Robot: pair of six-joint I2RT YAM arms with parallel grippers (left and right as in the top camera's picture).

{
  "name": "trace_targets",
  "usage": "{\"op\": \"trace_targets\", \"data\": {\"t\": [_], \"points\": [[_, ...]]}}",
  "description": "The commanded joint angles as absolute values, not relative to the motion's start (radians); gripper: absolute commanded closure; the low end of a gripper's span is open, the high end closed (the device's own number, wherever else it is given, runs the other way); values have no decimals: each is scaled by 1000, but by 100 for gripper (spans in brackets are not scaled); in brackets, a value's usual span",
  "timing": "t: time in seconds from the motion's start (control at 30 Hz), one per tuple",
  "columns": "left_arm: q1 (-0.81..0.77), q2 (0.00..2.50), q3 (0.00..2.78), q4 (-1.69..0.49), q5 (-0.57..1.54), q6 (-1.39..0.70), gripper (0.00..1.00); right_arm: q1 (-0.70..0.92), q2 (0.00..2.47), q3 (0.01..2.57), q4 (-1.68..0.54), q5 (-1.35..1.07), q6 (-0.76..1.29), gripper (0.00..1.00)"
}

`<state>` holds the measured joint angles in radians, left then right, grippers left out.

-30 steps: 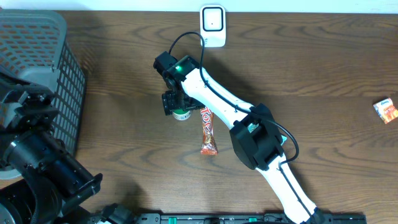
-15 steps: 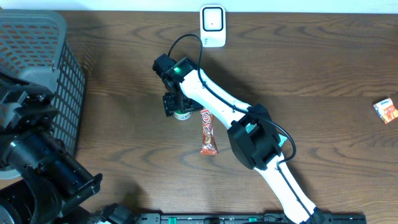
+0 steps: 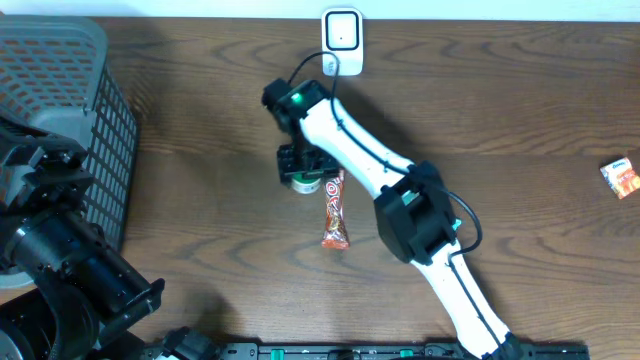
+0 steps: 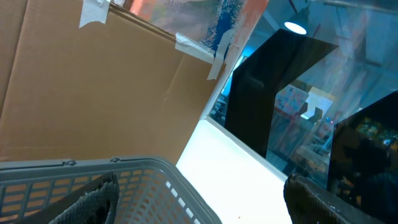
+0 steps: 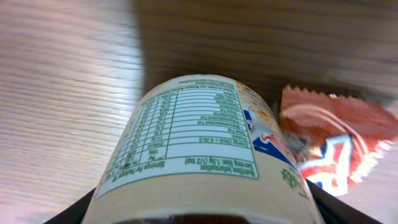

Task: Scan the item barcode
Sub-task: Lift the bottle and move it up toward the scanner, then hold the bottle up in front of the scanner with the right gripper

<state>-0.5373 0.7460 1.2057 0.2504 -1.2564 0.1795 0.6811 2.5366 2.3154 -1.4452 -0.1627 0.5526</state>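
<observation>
Nearest me on the left, the dark left arm (image 3: 60,260) is bunched up at the table (image 3: 200,270) edge. On its wrist camera I see the left gripper (image 4: 202,190) aimed up and away from the work. Its fingers (image 4: 93,199) are spread wide with nothing between them, over the grey rim of the basket (image 4: 143,163), with cardboard (image 4: 93,87) beyond.

The white right arm (image 3: 420,225) comes in from the near edge, right of centre, and reaches diagonally toward the far left. Just left of its elbow an orange snack bar (image 3: 335,212) lies on the wood, pointing near to far.

At the snack bar's far end, touching or nearly so, is the item, a small bottle (image 3: 303,183) with a green top, near the middle of the table. The right gripper (image 3: 303,165) sits directly over it. On the right wrist camera the bottle (image 5: 199,149) fills the view, its nutrition panel facing the lens. The dark fingers (image 5: 71,213) sit on either side of it, close against it. I cannot tell whether they are truly pinching it. The snack bar (image 5: 336,143) lies just to its right.

The basket (image 3: 60,35) takes up the left side. A small orange packet (image 3: 621,177) lies well apart at the right edge.

Farthest off, the white scanner (image 3: 342,40) stands at the far edge, beyond the bottle and a little to its right.
</observation>
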Motion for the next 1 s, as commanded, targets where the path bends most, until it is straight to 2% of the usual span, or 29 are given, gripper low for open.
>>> {"op": "trace_targets", "data": {"t": [0.0, 0.1, 0.23, 0.43, 0.53, 0.97], "points": [[-533, 743, 1200, 256, -1268, 170, 15, 611, 2547, 2383, -1501, -218, 567, 35], [-533, 743, 1200, 256, -1268, 170, 15, 559, 2547, 2402, -1545, -316, 523, 40], [-533, 743, 1200, 256, -1268, 170, 15, 494, 2547, 2404, -1602, -432, 454, 41], [-533, 743, 1200, 256, -1268, 169, 15, 407, 2547, 2398, -1702, -529, 324, 42], [-533, 743, 1200, 256, -1268, 160, 15, 382, 2547, 2398, -1702, -588, 312, 37], [-533, 743, 1200, 255, -1268, 158, 15, 361, 2547, 2398, -1702, -597, 302, 39]]}}
